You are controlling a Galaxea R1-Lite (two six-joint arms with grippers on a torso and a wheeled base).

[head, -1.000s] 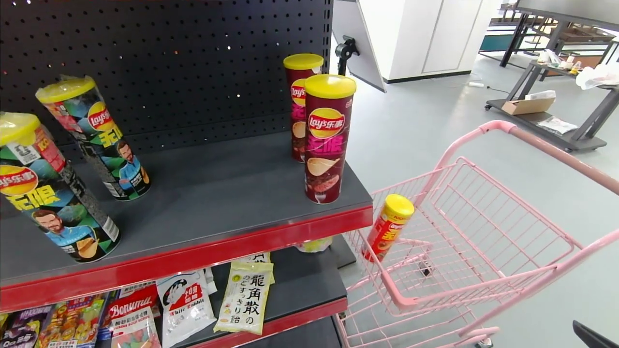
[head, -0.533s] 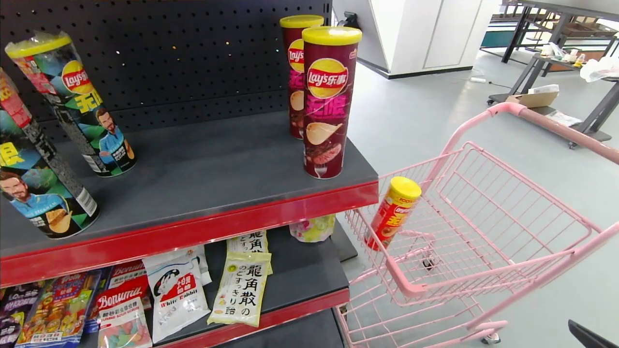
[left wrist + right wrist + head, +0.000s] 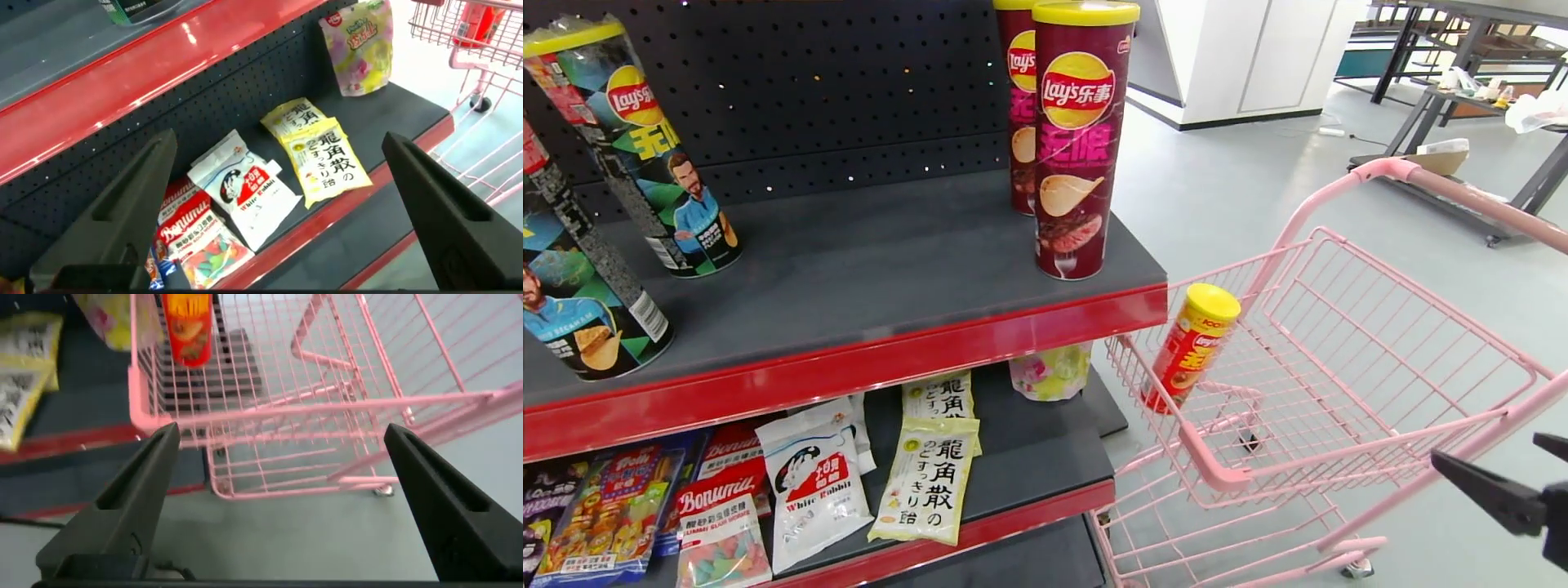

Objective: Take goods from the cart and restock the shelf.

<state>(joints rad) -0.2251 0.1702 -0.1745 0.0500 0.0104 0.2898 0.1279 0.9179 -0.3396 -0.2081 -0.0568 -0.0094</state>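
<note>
Right gripper [image 3: 279, 433] raised toward the pink wire cart [image 3: 1339, 216], both grippers empty.
Within the last second my right arm has come up into the head view (the whole view shifted too, but that is my camera, not the goods). Its fingers [image 3: 122, 514] stand wide apart, holding nothing; the red cylindrical chip can with a yellow lid [image 3: 1192, 347] leans in the cart, ahead of these fingers and beyond the near rim, well apart from them. My left gripper [image 3: 279, 139] is also spread, flat snack packets [image 3: 323, 159] lying ahead of it. I judge the pick is only beginning; the dark grey upper shelf with red edge [image 3: 849, 269] must wait.
</note>
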